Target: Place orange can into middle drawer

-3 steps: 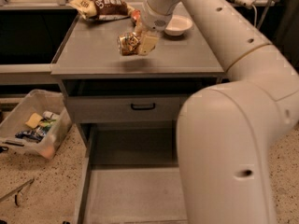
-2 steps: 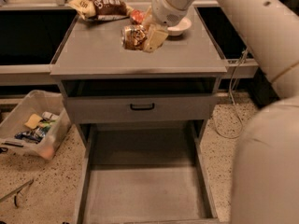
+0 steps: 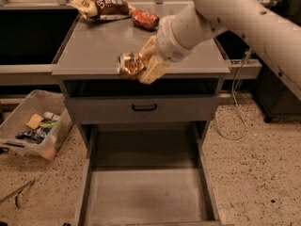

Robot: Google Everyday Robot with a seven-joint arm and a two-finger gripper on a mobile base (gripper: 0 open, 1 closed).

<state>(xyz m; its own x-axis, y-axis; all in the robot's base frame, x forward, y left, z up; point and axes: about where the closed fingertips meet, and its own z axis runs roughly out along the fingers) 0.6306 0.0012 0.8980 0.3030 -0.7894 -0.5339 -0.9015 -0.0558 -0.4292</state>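
1. My gripper (image 3: pixel 145 68) was closed on the orange can (image 3: pixel 129 64). The cream fingers (image 3: pixel 154 69) clamped it from the right side. The can's silvery end faced left and its dented body stuck out past the fingertips.
2. Change over the last second: the can had been held above the middle of the countertop (image 3: pixel 94 46). It now hung at the front edge, nearer the drawers. The arm had swung forward with it, and the grip had closed a little more.
3. Meaning for the task: I judged that the lift was done and the carry was under way. The can had left the counter surface and had not yet gone down.
4. Can relative to tool: in my grip, at the fingertips, tilted, with no support beneath it.
5. Can relative to target: the middle drawer (image 3: pixel 146 192) stood pulled out well below, its grey floor bare. The can was above the drawer's back portion and slightly left of centre. The shut drawer front (image 3: pixel 108 111) with the black handle (image 3: pixel 144 108) lay between them.
6. Next move, as I judged it: bring the can out past that drawer front, then lower it. The risk was clipping the counter lip or the front panel on the way down.
7. Elsewhere: a red can (image 3: pixel 145 19) and a snack bag (image 3: pixel 101 4) lay at the back of the counter. A plastic bin (image 3: pixel 19 108) stood on the floor to the left.
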